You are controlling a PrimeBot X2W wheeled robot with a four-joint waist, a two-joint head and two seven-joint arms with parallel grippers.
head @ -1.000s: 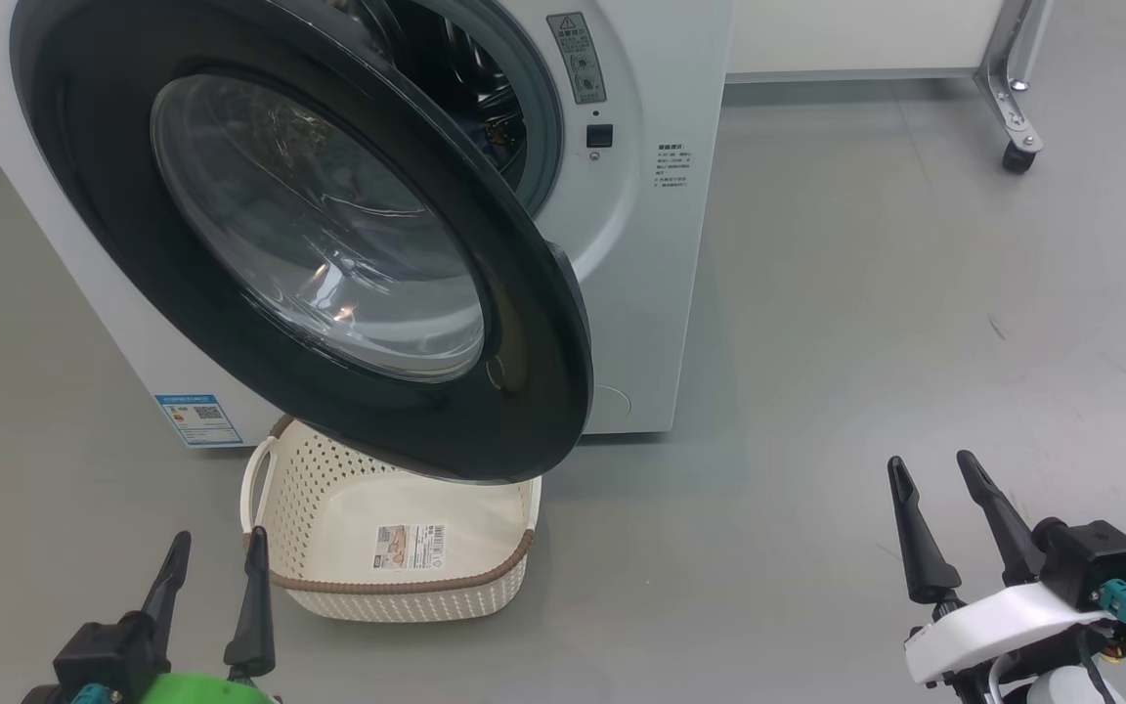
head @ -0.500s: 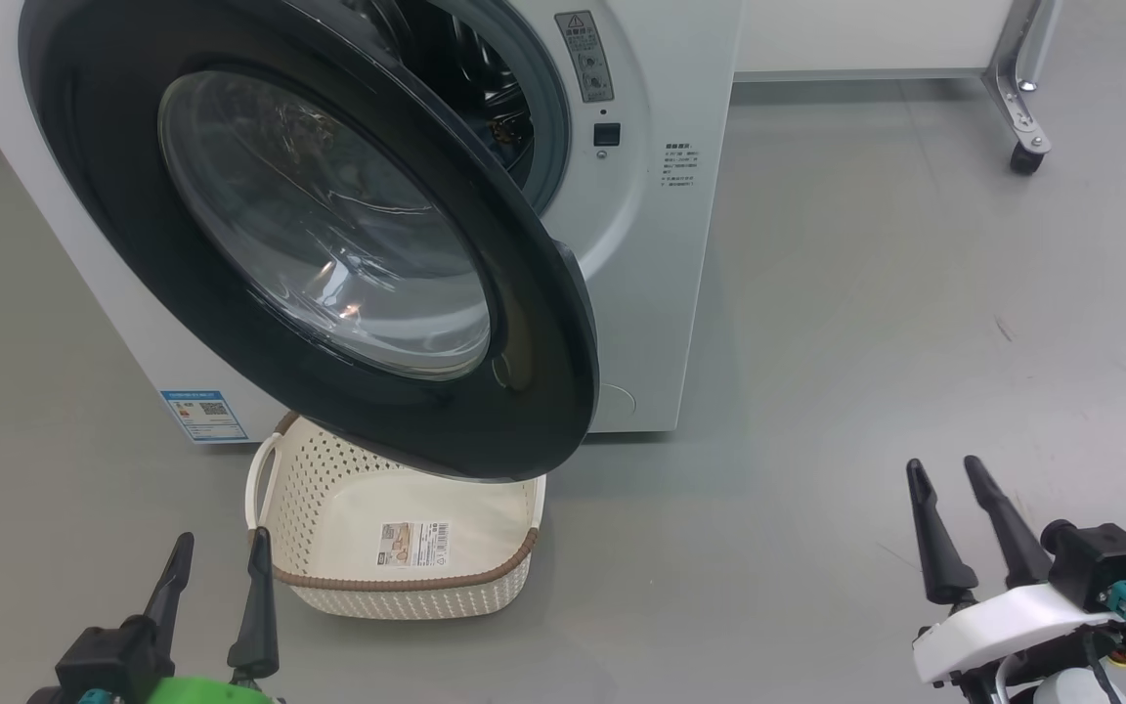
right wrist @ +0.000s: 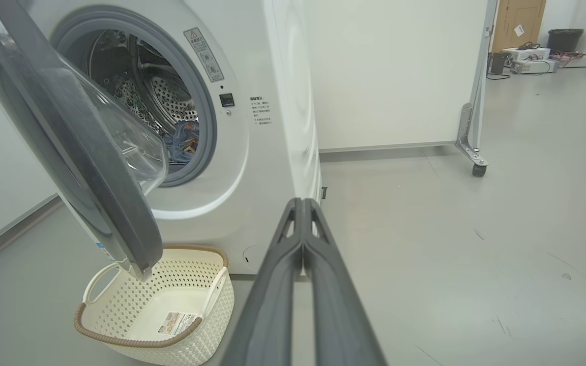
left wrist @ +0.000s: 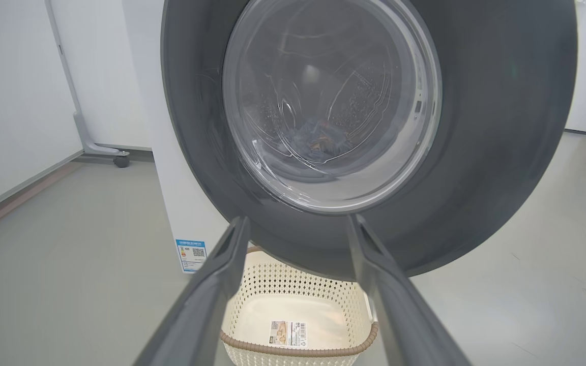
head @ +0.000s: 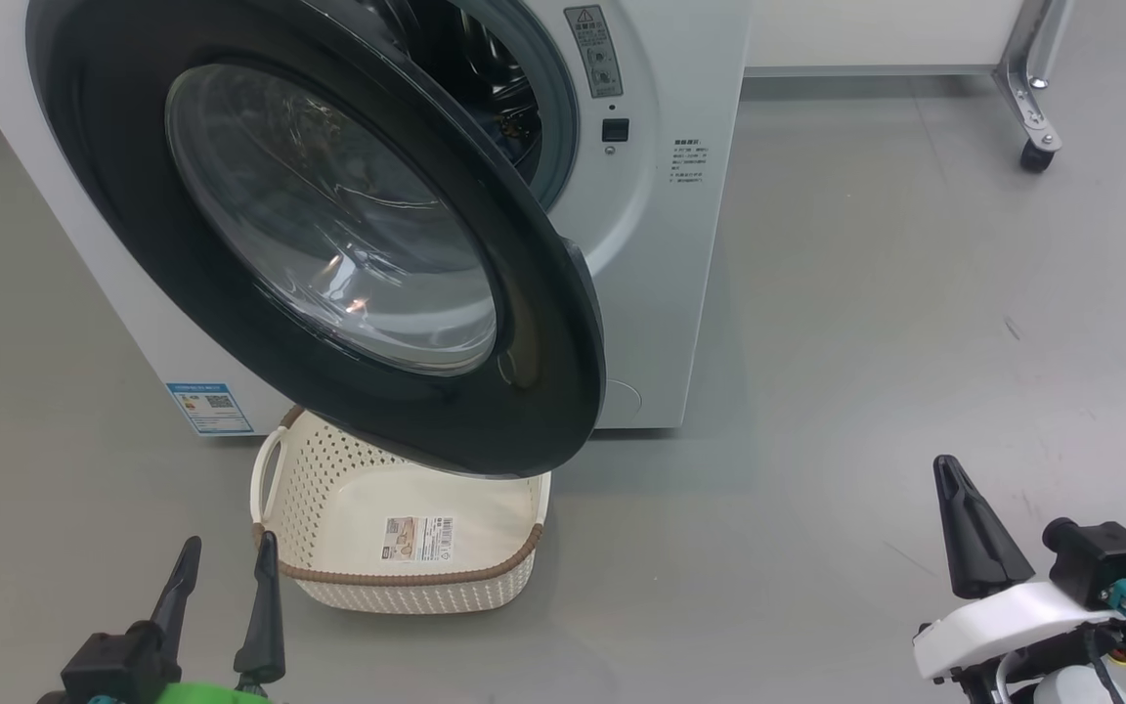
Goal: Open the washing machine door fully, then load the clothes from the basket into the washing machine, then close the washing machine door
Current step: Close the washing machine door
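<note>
Head view has the washing machine door swung out from the washing machine, its lower edge hanging over the basket. The basket stands on the floor against the washer's front, with a sticker on its bottom. Right wrist view shows the clothes lying in the drum, so loading looks done and the door likely waits to be pushed shut. The left gripper hovers near the basket, fingers spread and empty. The right gripper hangs well off toward the door's free side, fingers pressed together on nothing, perhaps to serve as a blunt pusher.
</note>
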